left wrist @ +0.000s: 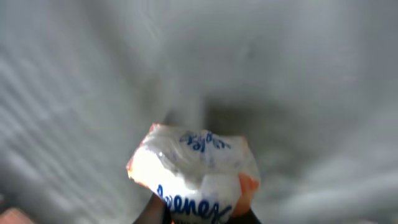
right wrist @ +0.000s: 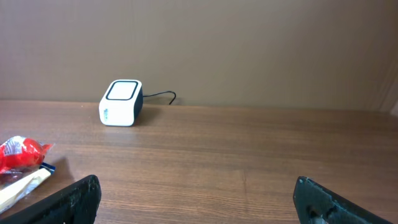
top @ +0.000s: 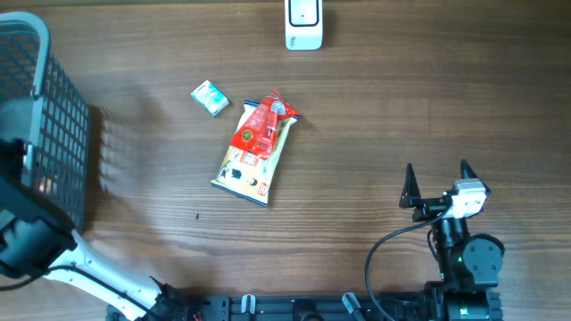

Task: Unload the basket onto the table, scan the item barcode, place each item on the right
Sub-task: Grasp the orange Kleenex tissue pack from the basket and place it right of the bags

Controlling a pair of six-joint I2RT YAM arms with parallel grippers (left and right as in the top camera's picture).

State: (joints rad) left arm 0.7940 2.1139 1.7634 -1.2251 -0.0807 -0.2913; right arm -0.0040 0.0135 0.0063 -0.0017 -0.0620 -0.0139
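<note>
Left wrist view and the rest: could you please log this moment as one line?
left pincer: shut on white packet | right pincer: open, empty | scanner: far edge, untouched | scan: not yet done

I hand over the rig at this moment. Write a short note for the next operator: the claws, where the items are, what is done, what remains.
Left claw: shut on a white tissue pack with blue lettering, at the grey basket on the left of the table.
Right claw: open, empty, on the right side.
Barcode scanner: far edge, centre. A red and white snack bag and a small green and white packet lie mid-table.
Done: tissue pack gripped.
Left: bring it to the scanner and show its barcode, which is not in view now.
</note>
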